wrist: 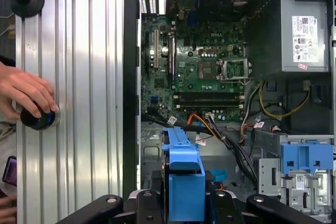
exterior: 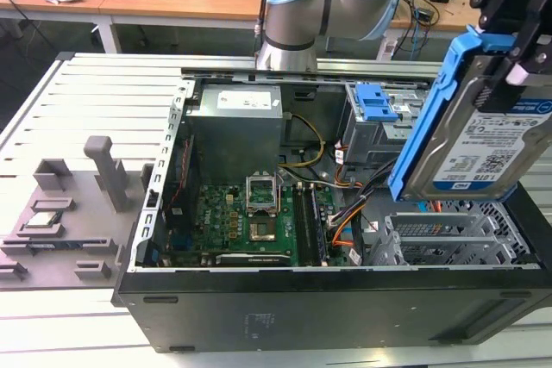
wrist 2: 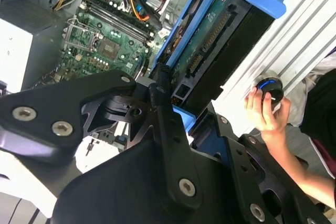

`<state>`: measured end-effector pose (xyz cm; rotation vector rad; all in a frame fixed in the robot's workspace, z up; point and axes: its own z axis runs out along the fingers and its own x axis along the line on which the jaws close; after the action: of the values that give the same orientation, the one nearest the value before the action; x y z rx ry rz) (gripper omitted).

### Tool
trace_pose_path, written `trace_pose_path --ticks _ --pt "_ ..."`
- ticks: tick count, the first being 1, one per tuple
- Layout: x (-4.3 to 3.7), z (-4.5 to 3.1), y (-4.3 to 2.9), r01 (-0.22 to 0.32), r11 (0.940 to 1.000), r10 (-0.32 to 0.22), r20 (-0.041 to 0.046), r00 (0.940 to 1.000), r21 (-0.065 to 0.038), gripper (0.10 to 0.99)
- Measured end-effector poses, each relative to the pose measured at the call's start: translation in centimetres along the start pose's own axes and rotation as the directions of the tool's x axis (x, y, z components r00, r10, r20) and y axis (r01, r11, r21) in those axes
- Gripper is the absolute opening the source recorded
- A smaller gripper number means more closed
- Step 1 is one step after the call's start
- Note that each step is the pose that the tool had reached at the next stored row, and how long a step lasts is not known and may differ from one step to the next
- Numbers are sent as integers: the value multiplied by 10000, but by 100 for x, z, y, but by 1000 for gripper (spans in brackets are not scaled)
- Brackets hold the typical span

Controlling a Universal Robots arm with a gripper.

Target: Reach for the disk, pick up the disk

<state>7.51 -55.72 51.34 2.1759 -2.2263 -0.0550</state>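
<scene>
One disk (exterior: 483, 140) hangs clear above the open computer case (exterior: 328, 299), near the case's corner on the exterior view's right — tilted, label side out, blue bracket along its edges. Gripper (wrist 2: 176, 100) fingers are clamped on it, one to each flat side, as seen in the second wrist view. Motherboard (wrist: 202, 72) lies exposed below. A person's hand (wrist: 26, 95) rests on a round black knob (wrist: 38, 119) on the ribbed table (wrist: 84, 77) beside the case.
</scene>
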Motion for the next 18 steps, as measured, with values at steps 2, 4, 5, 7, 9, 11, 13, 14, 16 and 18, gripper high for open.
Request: trace_pose_path --ticks 2,4,5,7,9,11,13,14,16,18 --pt "-2 -3 -74 1 10000 -1 0 10000 0 369" --pt "-3 -7 -156 0 10000 0 0 10000 0 369" --pt "-4 -8 -180 0 10000 0 0 10000 0 369" --pt "-5 2 -216 0 10000 0 -1 10000 -2 369" --pt "-4 38 -223 -1 10000 1 2 10000 -1 369" --pt "-5 55 -228 1 10000 -1 0 10000 -2 369" --pt "-5 71 -233 0 10000 0 0 10000 -2 369" --pt "-5 75 -234 0 10000 0 0 10000 -2 369" --pt "-5 84 -238 0 10000 0 0 10000 -2 369" --pt "-5 94 -241 1 10000 -1 -1 10000 -2 369"
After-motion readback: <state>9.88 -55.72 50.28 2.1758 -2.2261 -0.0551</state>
